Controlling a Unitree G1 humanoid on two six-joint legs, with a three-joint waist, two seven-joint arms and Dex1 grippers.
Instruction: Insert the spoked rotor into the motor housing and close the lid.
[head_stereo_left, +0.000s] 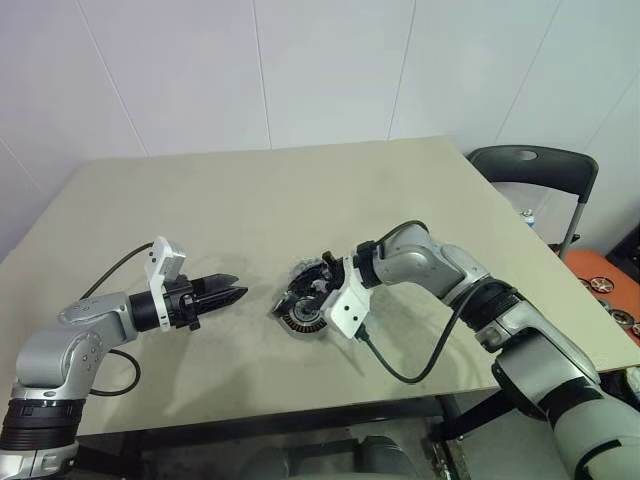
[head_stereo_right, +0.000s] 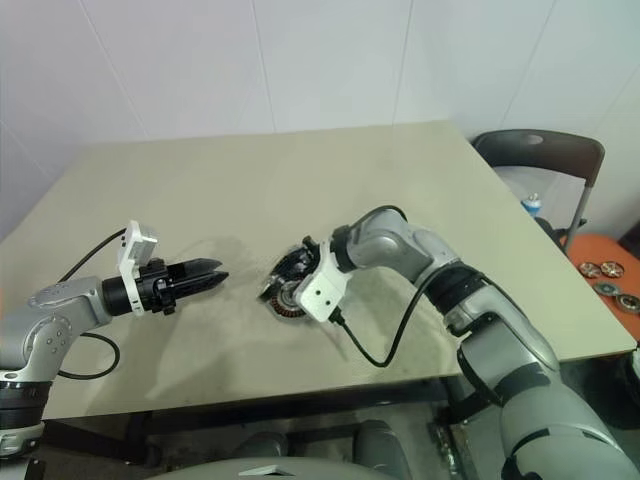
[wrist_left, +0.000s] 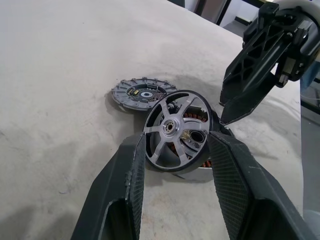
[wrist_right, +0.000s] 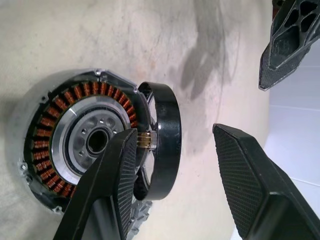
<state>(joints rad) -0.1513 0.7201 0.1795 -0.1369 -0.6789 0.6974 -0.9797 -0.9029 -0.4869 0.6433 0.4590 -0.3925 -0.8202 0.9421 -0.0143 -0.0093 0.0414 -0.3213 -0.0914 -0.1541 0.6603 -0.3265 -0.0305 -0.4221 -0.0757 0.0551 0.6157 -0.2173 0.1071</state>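
Observation:
The spoked rotor (wrist_left: 175, 131) stands on edge on the beige table (head_stereo_left: 300, 190), leaning against the motor housing (wrist_right: 65, 135), whose copper windings face my right wrist camera. The grey lid (wrist_left: 142, 93) lies flat on the table just behind them. My right gripper (wrist_right: 174, 131) hovers over the pair, open. One finger is in front of the rotor's hub and the other stands clear of its dark ring. My left gripper (head_stereo_left: 240, 293) is level, a short way to the left of the parts. It points at the rotor and is open with nothing between its fingers.
A dark folding chair (head_stereo_left: 535, 165) stands past the table's far right corner. An orange box of round parts (head_stereo_left: 605, 290) sits on the right, beyond the table edge. A black cable (head_stereo_left: 400, 370) loops from my right wrist over the near table area.

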